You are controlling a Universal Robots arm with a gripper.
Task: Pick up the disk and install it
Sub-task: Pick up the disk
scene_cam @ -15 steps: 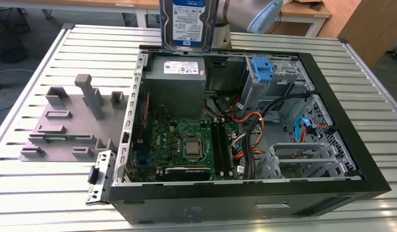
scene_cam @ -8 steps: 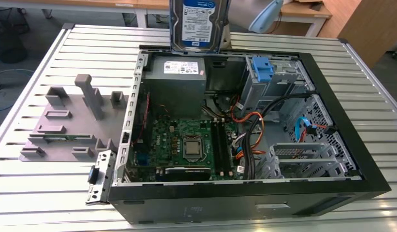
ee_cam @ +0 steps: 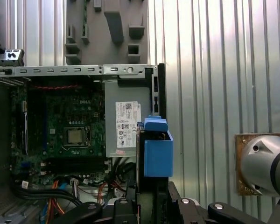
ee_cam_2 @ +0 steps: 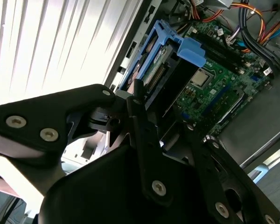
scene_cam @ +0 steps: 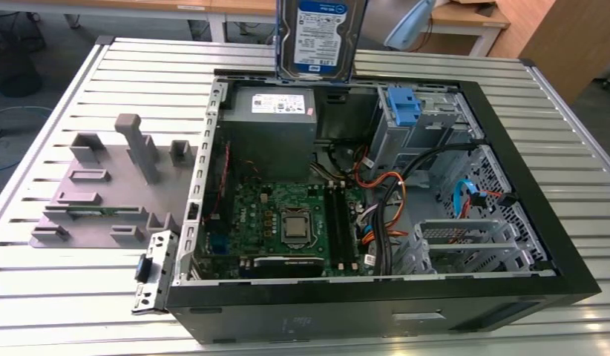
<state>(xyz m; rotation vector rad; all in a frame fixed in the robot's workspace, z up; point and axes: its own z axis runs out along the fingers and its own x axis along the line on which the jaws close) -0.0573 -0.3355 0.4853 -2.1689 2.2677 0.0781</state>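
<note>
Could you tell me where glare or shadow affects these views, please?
In the second wrist view glare washes the slatted table white beside the disk; in the exterior view the computer case is evenly lit; in the first wrist view the table shows mild bright streaks.

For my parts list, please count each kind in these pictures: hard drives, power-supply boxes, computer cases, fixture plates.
Silver rectangular hard drive in blue plastic frame: 1
Grey metal power-supply box: 1
Open black computer case: 1
Grey plastic fixture plate: 1
Total: 4
</note>
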